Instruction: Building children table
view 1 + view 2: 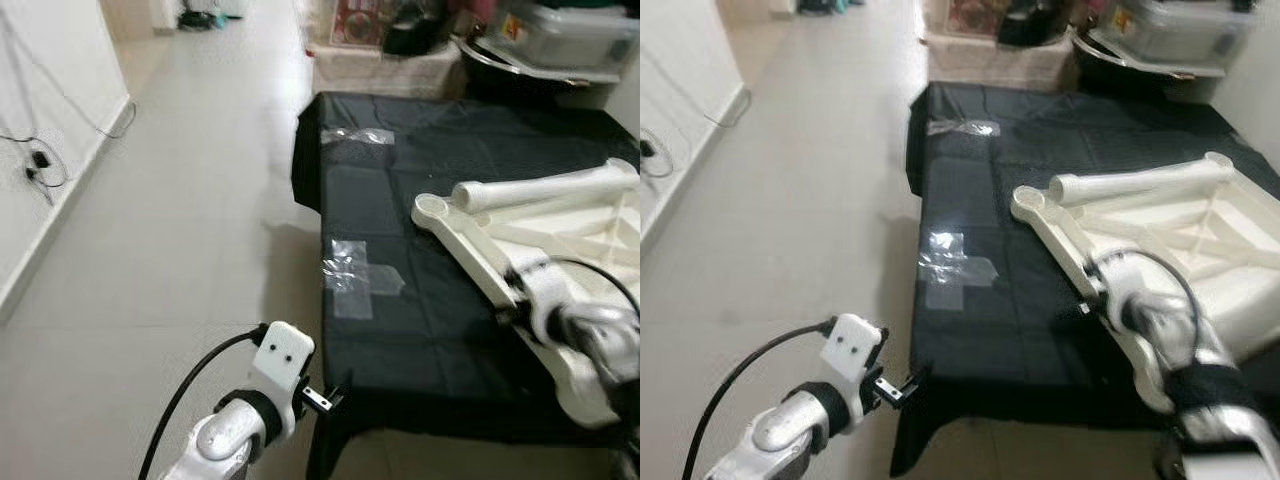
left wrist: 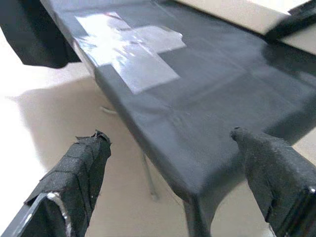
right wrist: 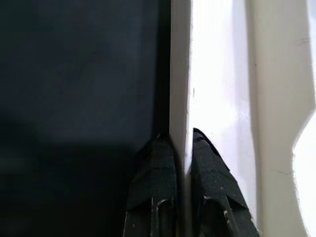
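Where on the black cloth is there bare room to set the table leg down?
Bare black cloth lies between the far tape patch and the white tabletop, and near the front edge right of the near tape. The right side is crowded: the tabletop carries the leg, its rim pinched by the right gripper. The left gripper hangs open at the front corner.

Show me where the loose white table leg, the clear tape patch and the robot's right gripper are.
White table leg (image 1: 545, 188): left eye view, middle of its shaft.
Clear tape patch (image 1: 352, 275): left eye view, centre of the patch.
Right gripper (image 3: 183, 158): right wrist view, between fingertips pinching the tabletop's rim.
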Controlling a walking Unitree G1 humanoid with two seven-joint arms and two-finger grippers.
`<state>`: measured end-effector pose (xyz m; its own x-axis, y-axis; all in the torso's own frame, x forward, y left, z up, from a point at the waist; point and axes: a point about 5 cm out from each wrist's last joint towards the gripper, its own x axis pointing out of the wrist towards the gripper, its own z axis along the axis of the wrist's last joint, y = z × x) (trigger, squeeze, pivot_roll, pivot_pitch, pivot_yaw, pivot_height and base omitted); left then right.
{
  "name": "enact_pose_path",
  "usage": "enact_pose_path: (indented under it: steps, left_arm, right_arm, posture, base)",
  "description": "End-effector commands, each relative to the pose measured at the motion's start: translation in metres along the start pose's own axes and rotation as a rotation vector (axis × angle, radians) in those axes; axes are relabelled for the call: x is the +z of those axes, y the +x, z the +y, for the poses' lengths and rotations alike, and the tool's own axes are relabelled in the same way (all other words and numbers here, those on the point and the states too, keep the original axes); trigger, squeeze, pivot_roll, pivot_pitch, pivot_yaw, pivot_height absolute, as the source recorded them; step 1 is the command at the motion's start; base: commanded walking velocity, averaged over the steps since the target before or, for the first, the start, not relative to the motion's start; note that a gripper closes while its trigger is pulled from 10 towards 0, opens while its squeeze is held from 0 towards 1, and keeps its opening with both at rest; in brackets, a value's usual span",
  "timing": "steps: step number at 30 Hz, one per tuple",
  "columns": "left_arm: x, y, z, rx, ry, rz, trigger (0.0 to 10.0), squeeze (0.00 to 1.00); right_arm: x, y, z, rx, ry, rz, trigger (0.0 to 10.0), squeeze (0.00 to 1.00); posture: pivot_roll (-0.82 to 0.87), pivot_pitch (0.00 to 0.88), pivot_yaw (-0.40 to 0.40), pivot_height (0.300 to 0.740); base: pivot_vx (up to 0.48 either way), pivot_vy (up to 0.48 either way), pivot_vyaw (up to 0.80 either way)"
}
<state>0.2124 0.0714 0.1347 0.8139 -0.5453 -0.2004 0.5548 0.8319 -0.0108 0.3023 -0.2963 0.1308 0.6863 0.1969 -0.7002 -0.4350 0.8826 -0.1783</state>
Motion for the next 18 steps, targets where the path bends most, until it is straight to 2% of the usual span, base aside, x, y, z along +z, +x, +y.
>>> enact_pose_path:
  steps: [1, 2, 4, 9, 10, 11, 12, 13, 16, 18]
  left_arm:
    - [-0.006, 0.003, 0.000, 0.004, 0.000, 0.019, 10.0, 0.00]
    - [-0.006, 0.003, 0.000, 0.004, 0.000, 0.019, 10.0, 0.00]
    - [-0.006, 0.005, 0.001, 0.003, 0.003, 0.015, 10.0, 0.00]
    - [-0.007, 0.007, 0.002, 0.003, 0.006, 0.013, 10.0, 0.00]
    - [-0.007, 0.008, 0.003, 0.004, 0.008, 0.011, 10.0, 0.00]
    - [-0.007, 0.008, 0.003, 0.004, 0.008, 0.011, 10.0, 0.00]
    - [-0.007, 0.008, 0.003, 0.005, 0.010, 0.008, 10.0, 0.00]
    - [-0.007, 0.009, 0.004, 0.006, 0.013, 0.006, 10.0, 0.00]
    - [-0.007, 0.009, 0.004, 0.006, 0.015, 0.004, 10.0, 0.00]
    - [-0.007, 0.009, 0.004, 0.008, 0.019, 0.002, 10.0, 0.00]
  right_arm:
    - [-0.008, 0.012, 0.039, 0.278, -0.064, -0.003, 0.0, 0.00]
    - [-0.008, 0.012, 0.039, 0.278, -0.064, -0.003, 0.0, 0.00]
    - [-0.010, 0.004, 0.048, 0.368, -0.122, -0.004, 0.0, 0.00]
    - [-0.012, -0.001, 0.057, 0.442, -0.179, -0.004, 0.0, 0.00]
    - [-0.015, -0.005, 0.061, 0.495, -0.243, 0.009, 0.0, 0.00]
    - [-0.015, -0.005, 0.061, 0.495, -0.243, 0.009, 0.0, 0.00]
    - [-0.016, -0.009, 0.062, 0.529, -0.303, 0.025, 0.0, 0.00]
    - [-0.017, -0.009, 0.059, 0.523, -0.378, 0.054, 0.0, 0.00]
    - [-0.017, -0.009, 0.054, 0.506, -0.422, 0.077, 0.0, 0.00]
    - [-0.016, -0.013, 0.042, 0.483, -0.530, 0.141, 0.0, 0.00]
  posture:
    - [0.12, 0.053, -0.068, 0.740]
    - [0.12, 0.053, -0.068, 0.740]
    - [0.12, 0.047, -0.065, 0.740]
    - [0.13, 0.046, -0.065, 0.740]
    - [0.13, 0.044, -0.063, 0.740]
    - [0.13, 0.044, -0.063, 0.740]
    - [0.13, 0.042, -0.063, 0.740]
    - [0.13, 0.041, -0.063, 0.740]
    - [0.13, 0.041, -0.063, 0.740]
    - [0.13, 0.040, -0.065, 0.740]
  base:
    - [0.000, 0.000, 0.00]
    - [0.000, 0.000, 0.00]
    - [0.000, 0.000, 0.00]
    - [0.000, 0.000, 0.00]
    - [0.000, 0.000, 0.00]
    - [0.000, 0.000, 0.00]
    - [0.000, 0.000, 0.00]
    - [0.000, 0.000, 0.00]
    - [0.000, 0.000, 0.00]
    - [0.000, 0.000, 0.00]
